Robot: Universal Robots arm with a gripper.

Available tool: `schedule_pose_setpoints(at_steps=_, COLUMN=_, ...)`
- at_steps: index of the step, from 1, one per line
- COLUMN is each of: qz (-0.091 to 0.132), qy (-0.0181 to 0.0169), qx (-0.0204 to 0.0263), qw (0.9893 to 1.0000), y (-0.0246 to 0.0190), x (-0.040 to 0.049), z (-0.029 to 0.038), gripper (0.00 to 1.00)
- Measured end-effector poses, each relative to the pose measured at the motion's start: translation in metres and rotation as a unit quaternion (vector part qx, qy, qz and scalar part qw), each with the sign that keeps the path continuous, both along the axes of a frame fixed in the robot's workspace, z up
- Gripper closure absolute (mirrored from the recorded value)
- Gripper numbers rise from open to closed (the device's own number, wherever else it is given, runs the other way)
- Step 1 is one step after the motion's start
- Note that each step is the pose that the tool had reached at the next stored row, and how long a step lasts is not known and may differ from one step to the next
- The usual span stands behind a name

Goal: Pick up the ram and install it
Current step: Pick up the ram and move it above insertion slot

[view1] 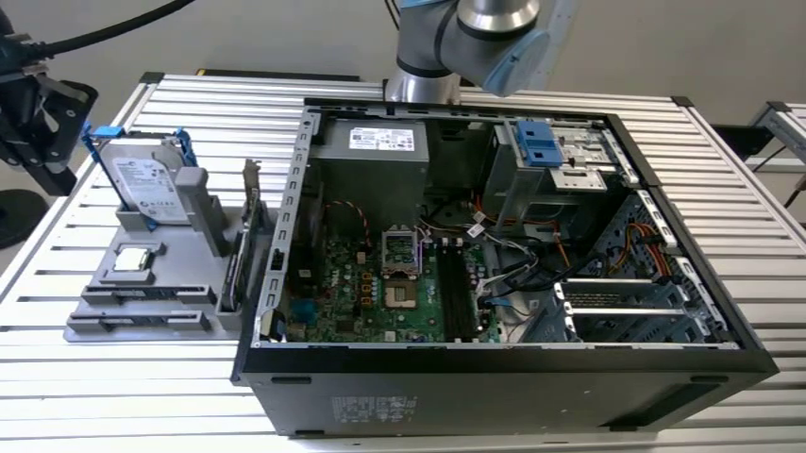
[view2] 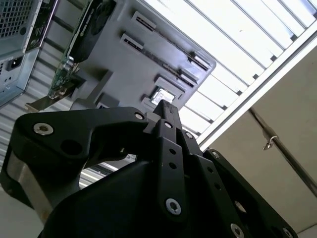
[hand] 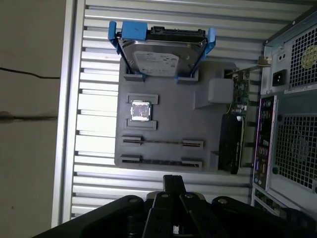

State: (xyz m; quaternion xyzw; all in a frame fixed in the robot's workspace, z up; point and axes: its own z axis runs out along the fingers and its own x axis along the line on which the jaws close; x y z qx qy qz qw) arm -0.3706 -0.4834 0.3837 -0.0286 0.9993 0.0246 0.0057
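In the first wrist view the ram (hand: 163, 142) shows edge-on as a thin dark strip held between two slotted blocks on a grey fixture plate (hand: 168, 119). A second similar strip (hand: 161, 161) lies in the row beside it. My gripper (hand: 173, 182) hangs high above the plate, over the area of those rows, with its black fingers together and nothing between them. The second wrist view has the same shut fingertips (view2: 166, 106) pointing toward the plate (view2: 124, 64). In the exterior view the arm (view1: 485, 38) stands behind the open computer case (view1: 504, 363).
The plate also carries a hard drive in a blue bracket (hand: 161, 54), a silver CPU chip (hand: 140, 111) and an upright expansion card (hand: 233, 144). The case's motherboard (view1: 377, 293) lies exposed, with long black memory slots (view1: 456, 293). Cables and a drive cage crowd the case's exterior-view right.
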Motion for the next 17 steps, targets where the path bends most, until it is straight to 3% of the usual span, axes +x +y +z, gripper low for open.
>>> schedule_pose_setpoints(at_steps=11, qz=0.001, qy=0.0005, qx=0.0, qw=1.0, y=-0.0018, x=0.0, z=-0.001, gripper=1.0)
schedule_pose_setpoints(at_steps=17, qz=0.001, qy=0.0008, qx=0.0, qw=1.0, y=-0.0049, x=0.0003, z=-0.0016, gripper=1.0)
